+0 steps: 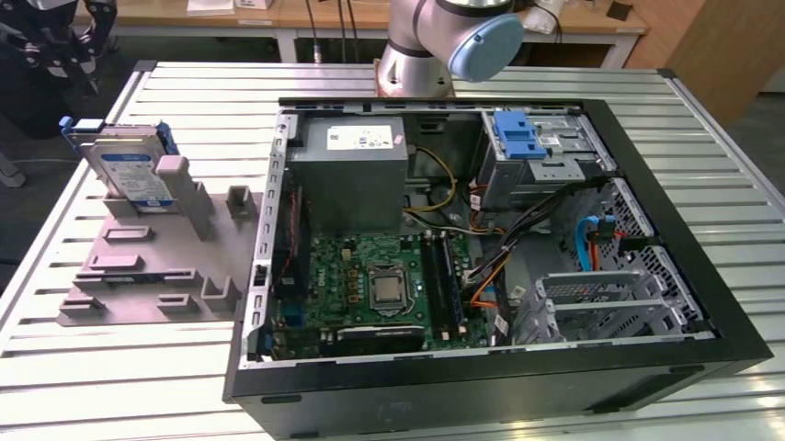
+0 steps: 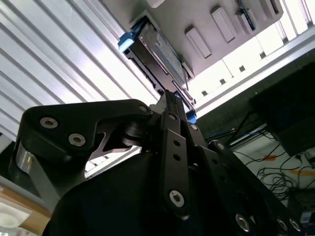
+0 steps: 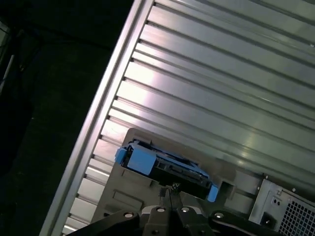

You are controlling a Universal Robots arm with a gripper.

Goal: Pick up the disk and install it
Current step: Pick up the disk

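The disk is a silver hard drive with a white-and-blue label and blue rails. It stands on edge in a slot of the grey holder plate at the exterior view's left. Both wrist views look down on the disk's narrow top edge, with a blue rail end at each side. My gripper hangs above the middle of that edge, clear of it. Its two thin fingertips are pressed together with nothing between them. In the second wrist view the black fingers converge toward the disk.
An open black computer case lies on the slatted metal table, to the right of the holder. Inside are a motherboard, a grey power supply, cables and a drive cage with a blue tab. The arm's base stands behind the case.
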